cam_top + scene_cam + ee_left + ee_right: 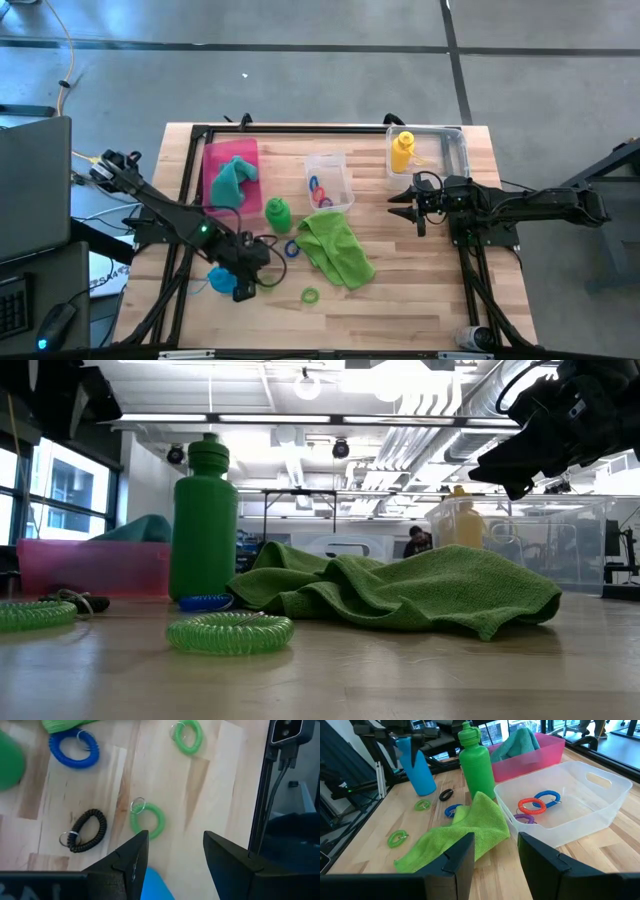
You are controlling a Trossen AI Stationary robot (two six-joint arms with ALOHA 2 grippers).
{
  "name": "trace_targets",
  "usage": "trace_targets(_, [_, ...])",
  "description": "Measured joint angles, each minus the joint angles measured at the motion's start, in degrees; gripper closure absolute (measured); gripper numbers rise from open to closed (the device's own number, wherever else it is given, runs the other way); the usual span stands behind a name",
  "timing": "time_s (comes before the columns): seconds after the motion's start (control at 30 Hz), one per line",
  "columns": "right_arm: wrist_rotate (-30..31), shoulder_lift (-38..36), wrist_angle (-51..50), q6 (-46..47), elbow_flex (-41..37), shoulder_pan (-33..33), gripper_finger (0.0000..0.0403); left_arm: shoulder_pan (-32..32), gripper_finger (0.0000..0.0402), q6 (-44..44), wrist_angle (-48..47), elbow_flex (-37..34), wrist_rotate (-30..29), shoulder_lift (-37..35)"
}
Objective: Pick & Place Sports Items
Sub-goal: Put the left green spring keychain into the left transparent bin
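Observation:
My left gripper [243,283] is near the table's front left, part open over the blue bottle [415,762]. The green bottle [277,211] stands upright on its base beside the pink tray [215,150], which holds the teal towel [233,178]. The lime green towel [335,248] lies crumpled on the table. The yellow bottle [402,150] stands in the far clear box [455,145]. Loose rings lie on the wood: green [148,819], black [89,830], blue [75,747]. My right gripper [395,205] waits open at the right. My left gripper reaches for the blue bottle near its top [405,745] with its two fingers still apart, slanting down from the table's left. A bit of the blue body [155,887] shows between the fingers. The bottle stands nearly upright on the table.
A smaller clear box [330,180] in the table's middle holds red, blue and purple rings [535,805]. Another green ring [310,295] lies near the front edge. Bare wood stretches along the front and right of the lime towel.

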Motion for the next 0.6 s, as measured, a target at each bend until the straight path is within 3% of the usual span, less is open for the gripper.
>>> trace_targets(0.27, [-0.01, 0.01, -0.01, 0.00, 0.00, -0.01, 0.0261, 0.09, 0.0216, 3.92, -0.81, 3.27, 4.25, 4.17])
trace_targets(0.6, [0.01, 0.01, -0.02, 0.00, 0.00, -0.01, 0.0261, 1.19, 0.0216, 5.97, -1.62, 3.99, 4.35, 11.00])
